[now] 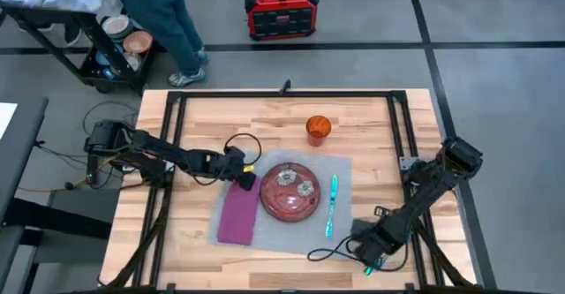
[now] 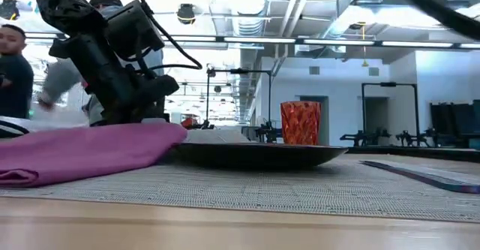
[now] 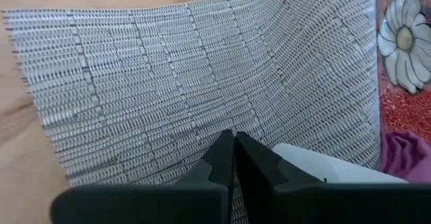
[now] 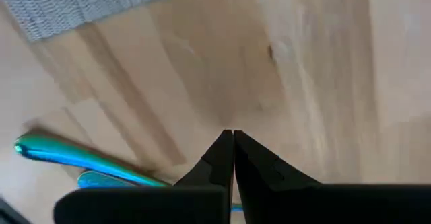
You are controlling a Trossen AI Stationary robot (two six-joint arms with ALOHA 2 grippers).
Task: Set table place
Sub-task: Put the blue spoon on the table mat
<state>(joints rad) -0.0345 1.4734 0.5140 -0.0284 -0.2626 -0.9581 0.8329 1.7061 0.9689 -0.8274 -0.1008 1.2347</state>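
The grey placemat (image 1: 344,175) lies on the wooden table (image 1: 203,126), its far-left part bent up. On it rest a purple napkin (image 1: 237,213), a red flowered plate (image 1: 290,191) and a blue utensil (image 1: 332,204). An orange cup (image 1: 318,127) stands just beyond the mat's far edge. My left gripper (image 1: 245,177) is shut at the placemat's far-left part (image 3: 168,83), beside the napkin (image 3: 404,153). My right gripper (image 1: 364,241) is shut over bare wood off the mat's near-right corner, close to the utensil's end (image 4: 81,158), with nothing between its fingers. My left gripper (image 3: 234,140) has its shut fingertips down at the placemat's weave, near the far-left corner. Whether they touch or pinch the mat I cannot tell, since the gripper's own body hides the place.
A black cable loops in the air by each gripper. Black frame rails run along the table's sides (image 1: 402,126). A red box (image 1: 281,10) and a person (image 1: 168,20) are beyond the far edge.
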